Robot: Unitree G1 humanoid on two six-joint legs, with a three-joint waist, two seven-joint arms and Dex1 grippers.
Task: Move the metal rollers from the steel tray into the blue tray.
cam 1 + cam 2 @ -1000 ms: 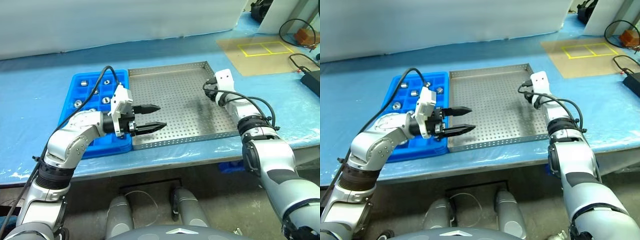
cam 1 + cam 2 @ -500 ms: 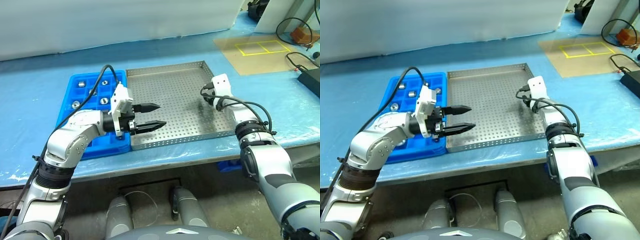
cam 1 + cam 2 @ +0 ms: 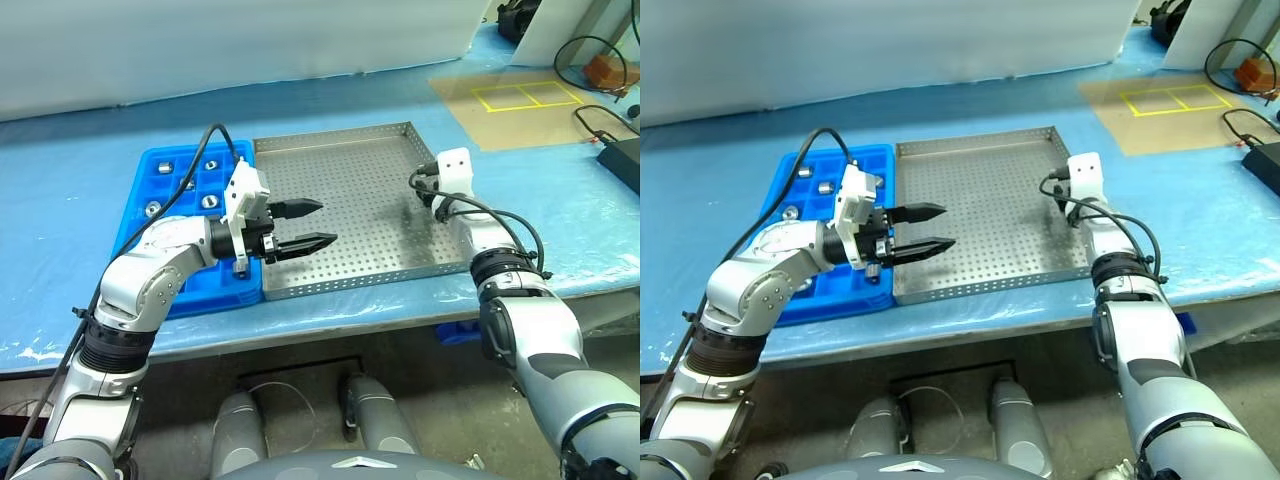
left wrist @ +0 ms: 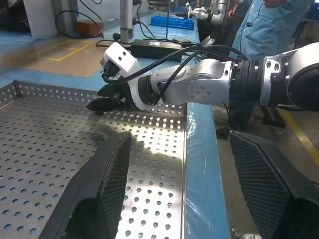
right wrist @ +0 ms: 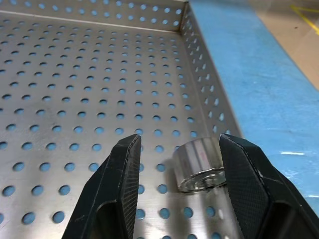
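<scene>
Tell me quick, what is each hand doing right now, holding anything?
Left hand: open, holding nothing, above the steel tray.
Right hand: open, not gripping yet; a metal roller lies on the tray between its fingers.

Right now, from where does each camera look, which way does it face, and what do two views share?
Head, left and right eye: look forward and down at the steel tray, blue tray, both arms.
Left wrist: looks across the steel tray at the right gripper; own fingers below; a person behind.
Right wrist: looks along its fingers, open around one roller by the rim.
Shared: both wrist views show the steel tray's holes.
</scene>
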